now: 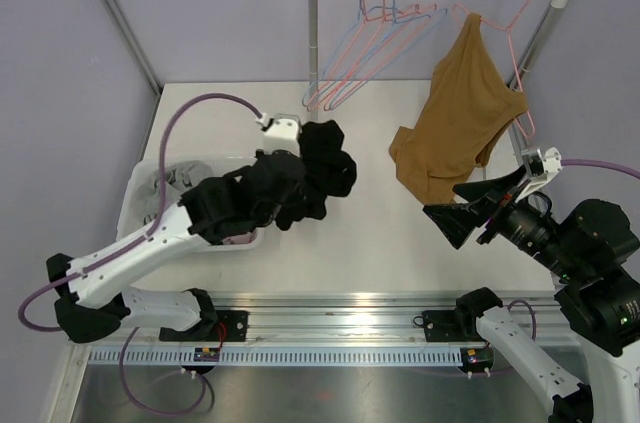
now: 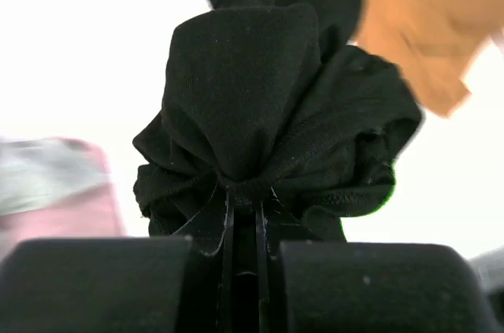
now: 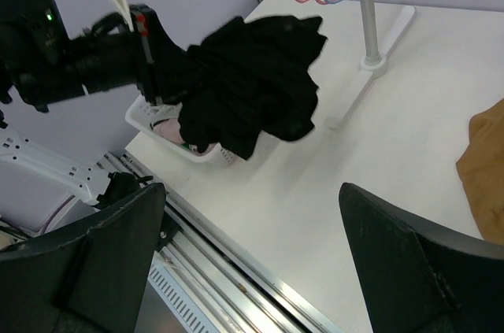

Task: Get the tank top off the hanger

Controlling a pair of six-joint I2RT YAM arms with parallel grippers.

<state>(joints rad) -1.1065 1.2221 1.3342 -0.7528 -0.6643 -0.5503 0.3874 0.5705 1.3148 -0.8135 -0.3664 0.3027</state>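
While brown tank top [image 1: 460,113] hangs on pink hanger [image 1: 519,78], L gripper [image 2: 244,195] jaws clamp a bunched black garment [image 1: 325,168]. R gripper [image 1: 475,205] jaws are spread wide, near the top's lower edge.

The brown tank top [image 1: 462,113] hangs lopsided on the pink hanger [image 1: 517,55], bunched at its lower end.

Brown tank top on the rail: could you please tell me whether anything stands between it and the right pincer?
Nothing visible does. The open right pincer sits just by the lower hem of the brown tank top. The black garment held in the left pincer hangs just to the left of the brown top.
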